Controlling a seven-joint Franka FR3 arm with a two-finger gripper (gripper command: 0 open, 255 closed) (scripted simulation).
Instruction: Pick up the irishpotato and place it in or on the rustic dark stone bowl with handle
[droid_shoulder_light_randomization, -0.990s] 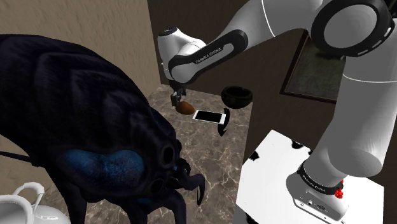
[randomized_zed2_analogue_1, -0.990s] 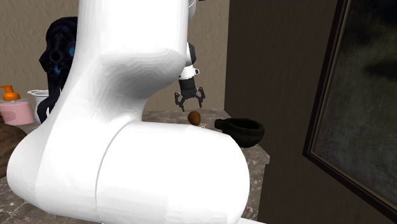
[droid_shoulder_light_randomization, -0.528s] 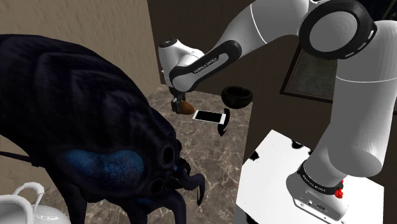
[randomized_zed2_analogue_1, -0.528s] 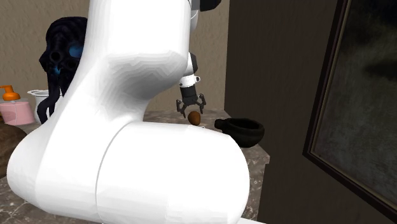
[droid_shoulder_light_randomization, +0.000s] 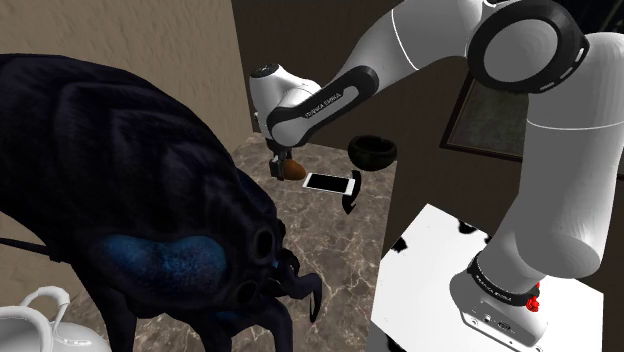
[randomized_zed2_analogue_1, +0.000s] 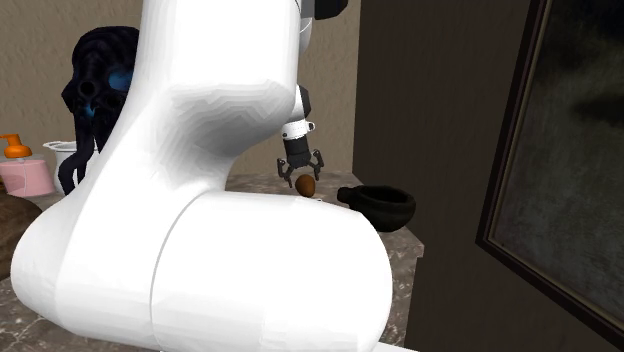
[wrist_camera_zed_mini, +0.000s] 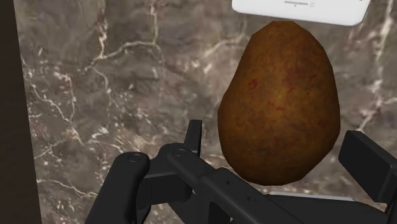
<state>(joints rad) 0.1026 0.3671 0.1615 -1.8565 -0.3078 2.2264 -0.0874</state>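
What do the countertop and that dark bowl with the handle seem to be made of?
The countertop looks like polished brown marble: pale veins run through a mottled, faintly glossy surface. The bowl is plain matte black with thick walls, perhaps stone or cast iron; its look leaves that open.

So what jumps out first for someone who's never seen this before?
A huge dark insect-like figure with a blue patch looms at the shoulder view's left. Beyond it, the white arm holds its open black pincer around a brown potato on the marbled counter, with a dark bowl nearby.

Claw (droid_shoulder_light_randomization: 281, 163) at brown potato (droid_shoulder_light_randomization: 294, 171), beside white phone (droid_shoulder_light_randomization: 330, 183)
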